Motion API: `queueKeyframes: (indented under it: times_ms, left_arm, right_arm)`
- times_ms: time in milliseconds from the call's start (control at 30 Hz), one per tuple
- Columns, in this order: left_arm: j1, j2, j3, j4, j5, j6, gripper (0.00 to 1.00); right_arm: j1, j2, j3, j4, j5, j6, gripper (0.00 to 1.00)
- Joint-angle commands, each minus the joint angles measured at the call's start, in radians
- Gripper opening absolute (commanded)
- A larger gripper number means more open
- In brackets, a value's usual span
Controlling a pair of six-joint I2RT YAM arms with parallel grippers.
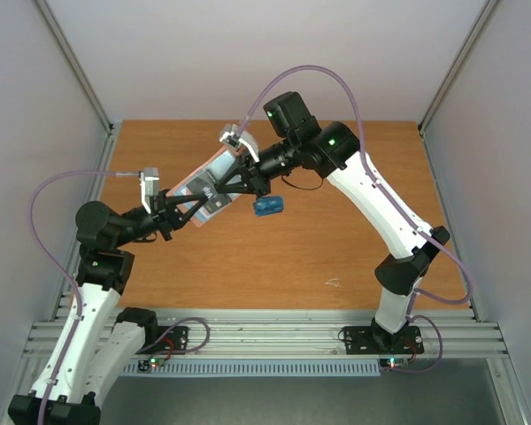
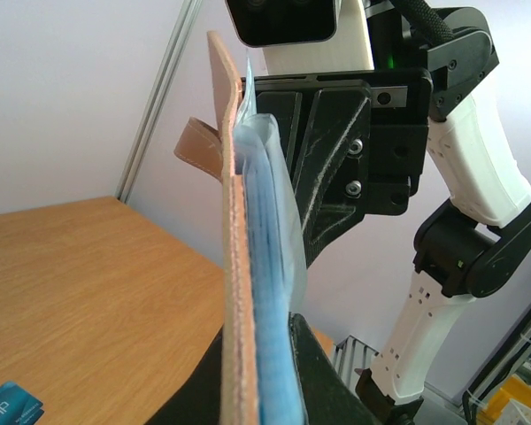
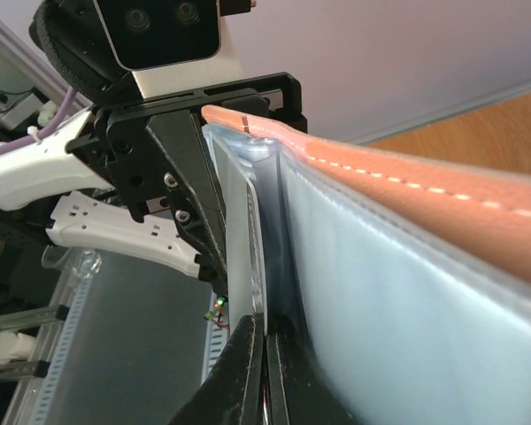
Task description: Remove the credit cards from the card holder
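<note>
Now | my left pincer (image 2: 258, 390) pinches the card holder (image 2: 239, 221) steady in air | my right pincer (image 3: 264, 372) nips what looks like a credit card (image 3: 245, 239), to pull it out

The orange-brown wooden worktop (image 1: 159, 274) carries a small pile of bright blue cards (image 1: 268, 205), lying flat near its middle. A small pale mark (image 1: 334, 283) sits at five o'clock from the cards, well apart.

Card holder (image 1: 199, 181): above the table (image 1: 336, 257), between both grippers.
Left gripper (image 2: 261, 381): at its near-left end.
Right gripper (image 3: 264, 372): far-right end.
Loose cards (image 1: 268, 206): on table, right of holder.
</note>
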Motion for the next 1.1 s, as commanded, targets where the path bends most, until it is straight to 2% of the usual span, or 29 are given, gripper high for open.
queueKeyframes:
  times_ms: [0,167,233,433,533,733,867,1067]
  left_arm:
    - [-0.006,-0.02,0.012,0.047,0.022,0.015,0.0]
    - [-0.005,-0.032,0.005,0.01,0.005,0.016,0.13]
    - [-0.006,-0.033,0.004,0.008,0.005,0.013,0.15]
    - [-0.006,-0.039,0.005,-0.008,0.004,0.021,0.15]
    - [-0.006,-0.04,0.005,-0.022,-0.001,0.027,0.05]
    - [-0.006,-0.042,0.01,-0.067,-0.015,0.044,0.0]
    - [-0.006,-0.038,0.011,-0.08,-0.019,0.049,0.06]
    - [-0.006,-0.036,0.015,-0.079,-0.013,0.048,0.04]
  right_arm:
    - [-0.001,-0.003,0.019,0.011,-0.029,-0.01,0.01]
    - [-0.03,-0.015,0.015,-0.002,0.0,-0.001,0.01]
    - [-0.036,-0.022,0.017,-0.003,0.005,-0.002,0.01]
    - [-0.058,-0.038,0.025,-0.016,0.037,-0.008,0.01]
    - [-0.066,-0.045,0.034,-0.044,0.058,-0.03,0.01]
    - [-0.111,-0.072,0.04,-0.11,0.117,-0.07,0.01]
    - [-0.122,-0.096,0.04,-0.133,0.146,-0.097,0.01]
    - [-0.122,-0.102,0.039,-0.142,0.099,-0.098,0.01]
